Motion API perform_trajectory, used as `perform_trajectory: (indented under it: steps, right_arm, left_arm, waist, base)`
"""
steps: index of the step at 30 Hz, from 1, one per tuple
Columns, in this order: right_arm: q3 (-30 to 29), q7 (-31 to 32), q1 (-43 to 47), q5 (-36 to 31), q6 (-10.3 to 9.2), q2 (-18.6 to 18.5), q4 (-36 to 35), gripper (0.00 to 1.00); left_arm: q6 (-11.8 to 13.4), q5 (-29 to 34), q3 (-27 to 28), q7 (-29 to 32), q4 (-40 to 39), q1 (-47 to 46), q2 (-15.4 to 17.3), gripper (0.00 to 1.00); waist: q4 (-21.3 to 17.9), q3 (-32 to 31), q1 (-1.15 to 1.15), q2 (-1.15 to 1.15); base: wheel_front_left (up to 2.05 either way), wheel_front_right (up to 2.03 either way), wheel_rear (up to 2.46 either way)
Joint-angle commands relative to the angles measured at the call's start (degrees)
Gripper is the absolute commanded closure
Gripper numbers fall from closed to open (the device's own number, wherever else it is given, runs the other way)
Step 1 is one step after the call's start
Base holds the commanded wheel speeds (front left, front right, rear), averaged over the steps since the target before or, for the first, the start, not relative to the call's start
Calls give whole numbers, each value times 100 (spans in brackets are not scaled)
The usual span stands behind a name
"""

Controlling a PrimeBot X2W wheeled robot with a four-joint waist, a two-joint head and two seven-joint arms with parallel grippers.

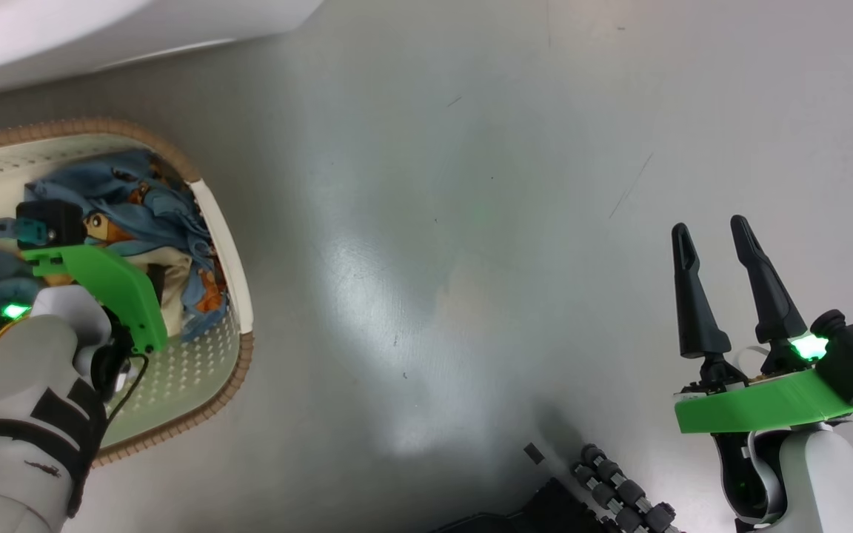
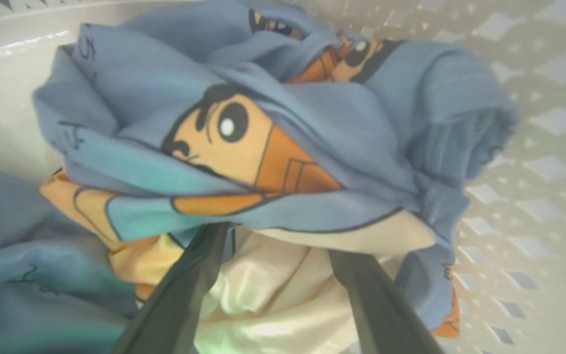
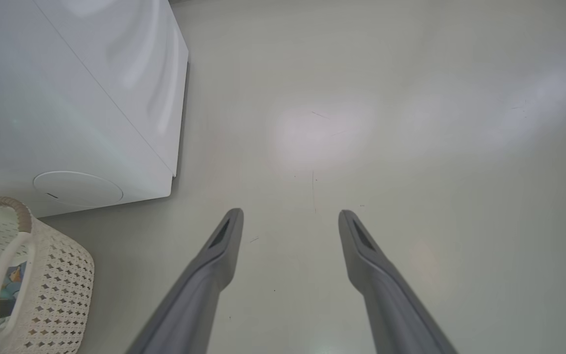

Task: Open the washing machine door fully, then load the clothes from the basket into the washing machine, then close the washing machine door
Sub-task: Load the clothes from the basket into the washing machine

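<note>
as the basket (image 1: 189, 370) lies crosswise (short end rightward), clothes (image 1: 123, 185) bunch inside.

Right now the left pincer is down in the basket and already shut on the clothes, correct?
Not shut: the left wrist view shows the left pincer open, fingers spread against the clothes. It is down in the basket, as you say.

The soft blue cloth clothes (image 2: 312, 128), printed with orange-brown figures, look matt and creased. Their cream lining (image 2: 273, 295) has a faint sheen. The small cream-white perforated plastic basket (image 3: 57, 280) is smooth, and its brown rim (image 1: 64, 127) looks woven and rough. The big white boxy washing machine (image 3: 67, 98) has smooth, glossy panels. The pale grey floor (image 1: 471, 185) is smooth, shiny and finely scratched. The right gripper (image 1: 710, 226) has dark matt fingers (image 1: 695, 303) above a smooth green plastic plate (image 1: 760, 406).
</note>
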Motion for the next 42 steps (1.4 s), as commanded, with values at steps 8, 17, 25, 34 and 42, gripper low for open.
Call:
perform_trajectory:
  steps: [8,17,25,34,42]
  right_arm:
    - [47,-32,310,-82,9,-40,-196,0]
    - [169,-32,1,-2,9,-40,-117,0]
    - [445,-32,-483,112,9,-40,151,0]
    - [438,-33,-626,-53,9,-40,565,0]
    - [391,-33,-559,-170,9,-40,814,0]
  left_arm:
    - [-133,47,-18,119,58,12,106,100]
    - [-172,-97,113,-185,73,163,234,100]
    - [-294,-215,209,-727,76,491,456,100]
    - [-351,-49,-107,-1242,-86,1125,303,100]
    - [-353,-11,-65,-1491,-468,1505,310,100]
  waist:
    - [36,9,0,0]
    - [4,-178,0,0]
    - [-52,-609,0,0]
    - [263,-1571,0,0]
    - [577,-2280,0,0]
  base:
    - [0,0,0]
    - [0,0,0]
    - [0,0,0]
    - [0,0,0]
    - [0,0,0]
